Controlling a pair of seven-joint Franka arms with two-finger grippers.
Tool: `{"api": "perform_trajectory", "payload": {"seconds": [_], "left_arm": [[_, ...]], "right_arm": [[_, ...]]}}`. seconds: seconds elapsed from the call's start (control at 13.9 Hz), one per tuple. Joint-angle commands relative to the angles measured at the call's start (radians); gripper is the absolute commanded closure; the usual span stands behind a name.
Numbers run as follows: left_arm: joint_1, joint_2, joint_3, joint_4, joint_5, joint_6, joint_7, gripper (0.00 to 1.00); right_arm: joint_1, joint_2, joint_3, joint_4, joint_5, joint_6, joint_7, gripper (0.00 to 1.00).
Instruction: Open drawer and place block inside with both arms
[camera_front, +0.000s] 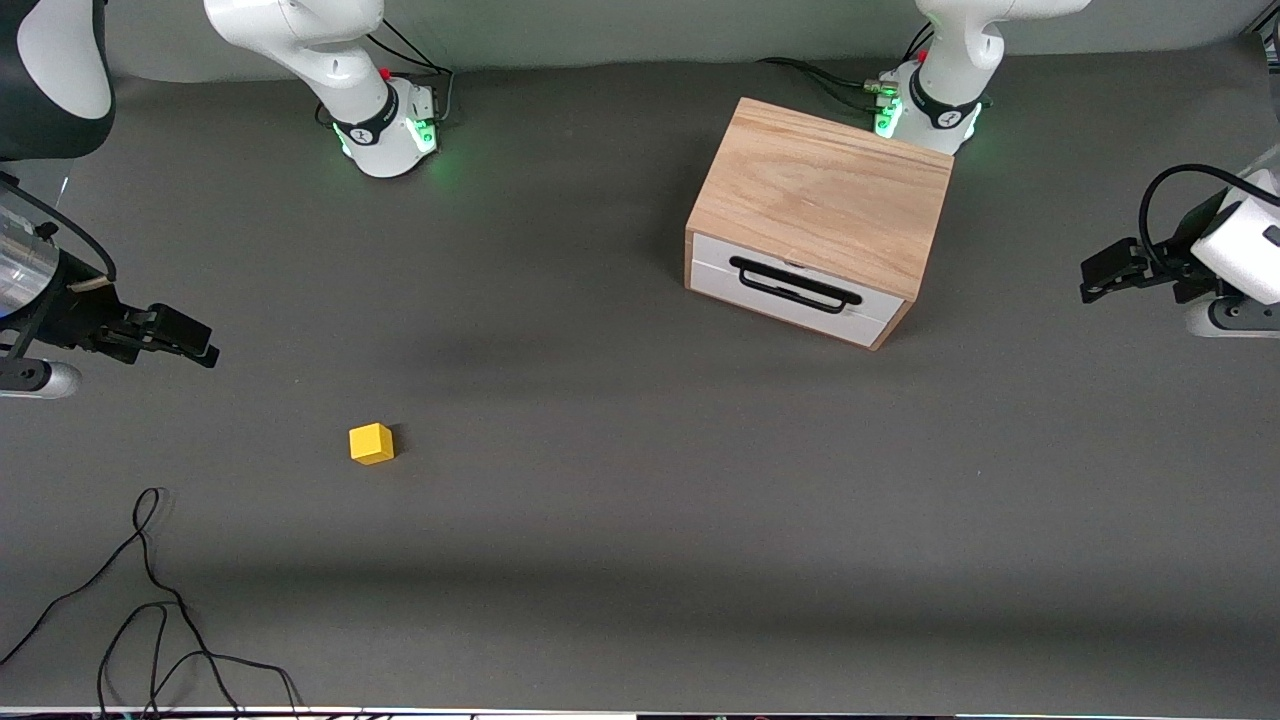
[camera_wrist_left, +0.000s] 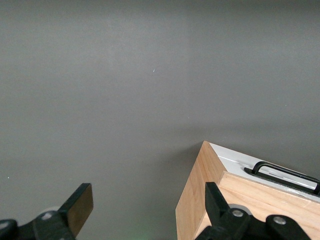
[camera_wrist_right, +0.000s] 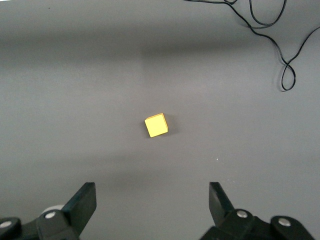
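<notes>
The drawer (camera_front: 800, 285) is seen fully closed in its light-wood box (camera_front: 825, 195), which stands at the left arm's end of the table. Its black bar handle (camera_front: 795, 284) faces the front camera. The left gripper (camera_front: 1100, 275) is held in the air off the box's side, fingers spread wide and empty; of the two it is the nearer to the handle. The right gripper (camera_front: 195, 340) is likewise wide open and empty. The block (camera_front: 371, 443) lies on the table ahead of it, well apart from the drawer.
</notes>
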Motion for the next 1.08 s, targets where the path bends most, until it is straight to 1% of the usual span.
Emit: {"api": "perform_trajectory", "payload": {"seconds": [0.0,0.22,0.36,0.43,0.5,0.65,0.86,1.01], "left_arm": [[-0.011,0.003,0.007,0.018,0.011,-0.017,0.014,0.00],[-0.012,0.003,0.002,0.018,0.011,-0.021,0.011,0.00],[-0.015,0.001,0.001,0.016,0.008,-0.026,-0.036,0.00],[-0.024,0.000,-0.021,0.016,0.002,-0.044,-0.175,0.00],[-0.029,0.003,-0.039,0.013,-0.001,-0.049,-0.355,0.00],[-0.046,0.008,-0.091,0.010,-0.004,-0.047,-0.615,0.00],[-0.060,0.032,-0.188,0.013,-0.004,-0.037,-0.974,0.00],[-0.061,0.060,-0.277,0.018,0.002,-0.027,-1.306,0.00]], "right_arm": [[0.002,-0.006,-0.004,0.014,-0.007,-0.019,0.005,0.00],[0.002,-0.005,-0.004,0.015,-0.008,-0.019,0.005,0.00],[0.008,0.000,0.002,0.014,-0.016,-0.019,0.008,0.00],[0.005,0.000,0.004,0.011,-0.016,-0.019,0.008,0.00],[0.005,0.001,0.004,0.011,-0.016,-0.019,0.006,0.00],[0.006,0.004,0.004,0.009,-0.016,-0.019,0.006,0.00],[0.006,0.015,0.004,0.006,-0.016,-0.019,0.008,0.00],[0.006,0.021,0.004,0.008,-0.016,-0.019,0.015,0.00]]}}
